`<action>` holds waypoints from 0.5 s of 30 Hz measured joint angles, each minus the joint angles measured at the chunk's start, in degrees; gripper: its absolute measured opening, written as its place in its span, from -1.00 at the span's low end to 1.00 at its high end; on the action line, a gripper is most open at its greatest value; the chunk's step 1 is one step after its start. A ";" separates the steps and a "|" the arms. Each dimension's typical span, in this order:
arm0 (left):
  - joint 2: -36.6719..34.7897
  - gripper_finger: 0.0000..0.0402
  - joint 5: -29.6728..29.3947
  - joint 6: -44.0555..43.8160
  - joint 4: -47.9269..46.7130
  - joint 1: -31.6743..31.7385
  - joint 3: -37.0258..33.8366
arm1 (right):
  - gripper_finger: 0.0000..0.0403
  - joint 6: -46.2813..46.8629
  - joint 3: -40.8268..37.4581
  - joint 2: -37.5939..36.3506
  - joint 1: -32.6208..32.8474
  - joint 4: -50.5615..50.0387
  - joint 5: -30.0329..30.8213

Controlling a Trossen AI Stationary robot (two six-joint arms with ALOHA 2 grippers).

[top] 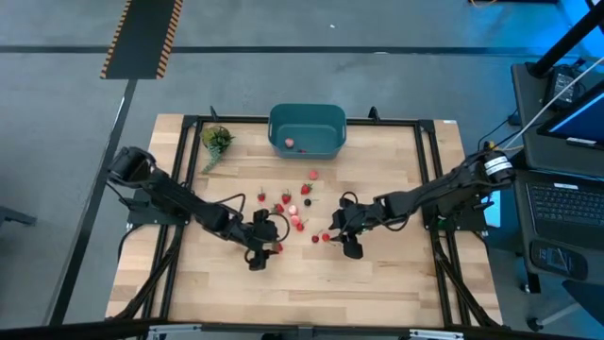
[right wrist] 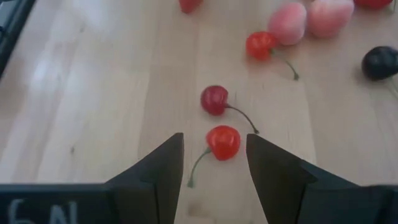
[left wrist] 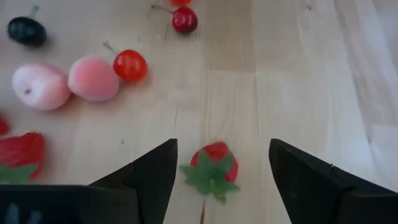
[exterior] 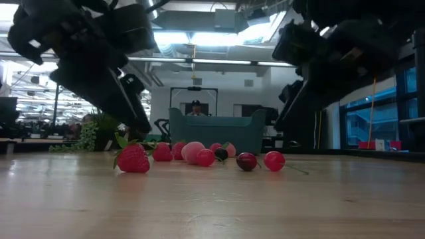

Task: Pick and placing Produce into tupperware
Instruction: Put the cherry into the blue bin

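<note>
The teal tupperware (top: 307,130) stands at the table's far middle with a couple of red pieces (top: 292,144) inside. Small red produce lies scattered on the wood between the tub and my grippers (top: 300,200). My left gripper (top: 273,246) (left wrist: 217,168) is low over the table and open, its fingers on either side of a strawberry with a green top (left wrist: 213,165) (exterior: 133,159), not touching it. My right gripper (top: 333,237) (right wrist: 214,155) is open too, its fingers on either side of a bright red cherry (right wrist: 223,142) (exterior: 273,160). A darker cherry (right wrist: 214,99) lies just beyond.
A green leafy bunch (top: 216,142) lies at the far left of the table. Two pinkish peach-like pieces (left wrist: 68,82), a red cherry (left wrist: 130,65) and a dark berry (left wrist: 26,30) lie between the grippers and the tub. A dark frame borders the table (top: 429,179).
</note>
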 joint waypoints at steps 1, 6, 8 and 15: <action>0.09 0.22 -0.10 0.03 -0.11 -0.02 0.00 | -0.12 0.00 -0.02 0.44 0.00 0.11 0.00; 0.55 0.22 -0.18 -0.15 0.40 -0.29 0.00 | -0.12 0.09 0.04 4.03 -0.02 1.38 0.43; 0.54 0.22 -0.18 -0.12 0.34 -0.33 0.00 | -0.12 0.11 0.02 5.44 -0.02 2.17 0.49; 1.40 0.22 -0.83 0.13 0.84 -0.37 0.00 | -0.12 0.05 0.02 9.33 -0.02 4.81 0.62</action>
